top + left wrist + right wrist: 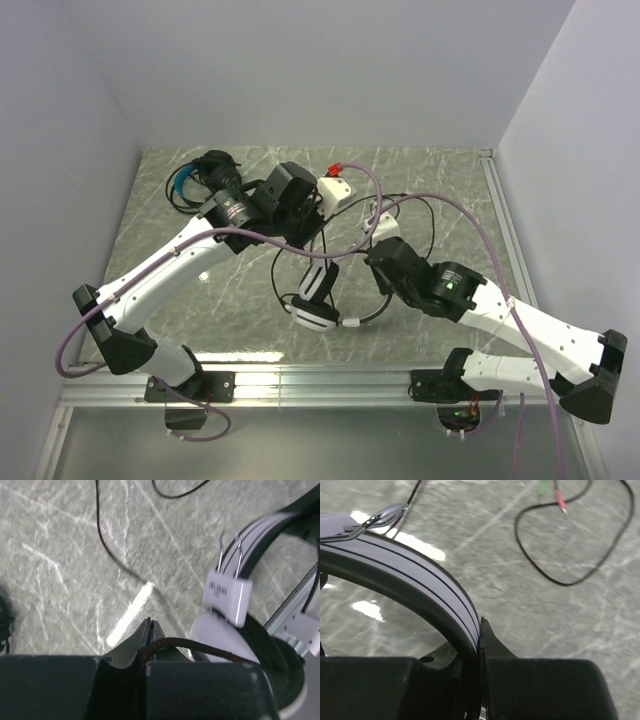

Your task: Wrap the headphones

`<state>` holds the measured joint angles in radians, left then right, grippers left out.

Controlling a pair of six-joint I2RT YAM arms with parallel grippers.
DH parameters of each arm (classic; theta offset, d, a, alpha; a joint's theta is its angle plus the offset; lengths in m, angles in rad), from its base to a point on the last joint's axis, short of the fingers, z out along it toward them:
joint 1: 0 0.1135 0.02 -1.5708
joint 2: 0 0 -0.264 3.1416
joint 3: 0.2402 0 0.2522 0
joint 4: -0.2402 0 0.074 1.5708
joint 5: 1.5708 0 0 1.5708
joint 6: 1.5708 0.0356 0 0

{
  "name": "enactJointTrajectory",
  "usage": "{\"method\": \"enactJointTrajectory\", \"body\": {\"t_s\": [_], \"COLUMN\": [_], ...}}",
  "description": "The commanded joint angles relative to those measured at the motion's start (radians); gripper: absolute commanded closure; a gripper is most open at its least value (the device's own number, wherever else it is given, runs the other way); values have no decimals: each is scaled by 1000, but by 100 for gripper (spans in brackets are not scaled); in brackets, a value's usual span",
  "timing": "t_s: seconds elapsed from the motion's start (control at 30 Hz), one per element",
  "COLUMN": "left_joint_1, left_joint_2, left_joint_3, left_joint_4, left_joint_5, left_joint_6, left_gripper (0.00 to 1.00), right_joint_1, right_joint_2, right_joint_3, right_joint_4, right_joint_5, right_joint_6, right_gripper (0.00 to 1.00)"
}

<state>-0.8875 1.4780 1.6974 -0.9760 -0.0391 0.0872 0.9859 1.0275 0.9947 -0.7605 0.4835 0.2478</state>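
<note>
left gripper (150,626): jaws closed on one thin black cable (200,649), which runs out to the right past the fingertips. can't tell from these views which headset that cable belongs to. right gripper (479,626): jaws clamped on the headband (415,567) of the white headset (316,318), a white band with two thin black stripes and black padding underneath. one white binder clip (227,594) sits on that headband, wire handles up; the right wrist view only shows its edge at top left. headsets: two. the white one is mid-table between the two grippers, both ear cups down on the table (230,315) and its band rising to the right gripper. the black headset (200,180), with its blue band, lies at the far left corner, well clear of both grippers, cable bunched around it. beyond the right gripper a loose cable loop (570,582) lies flat on the table, ending in two plugs: one red plug (561,501) and one green plug (543,486). arms: two, both reaching in toward the middle.
</note>
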Motion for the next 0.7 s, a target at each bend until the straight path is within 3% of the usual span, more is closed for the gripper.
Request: {"method": "enactJointTrajectory", "body": {"t_s": [0.0, 0.3, 0.5, 0.67], "left_joint_1": [9, 56, 119, 163], "left_joint_2": [-22, 73, 76, -36], "left_joint_3": [-14, 30, -22, -188], "left_joint_4": [167, 266, 425, 611], "left_joint_5": [115, 232, 373, 398], "left_joint_6": [52, -9, -75, -155], "left_gripper": [94, 94, 94, 91], "right_joint_1": [8, 10, 5, -56], "right_joint_2": [-75, -90, -118, -109], "right_joint_3": [30, 18, 22, 39], "right_joint_4": [90, 124, 127, 89], "right_joint_5": [-189, -339, -309, -295], "right_joint_6": [-25, -31, 10, 47], "right_gripper": [100, 100, 100, 100]}}
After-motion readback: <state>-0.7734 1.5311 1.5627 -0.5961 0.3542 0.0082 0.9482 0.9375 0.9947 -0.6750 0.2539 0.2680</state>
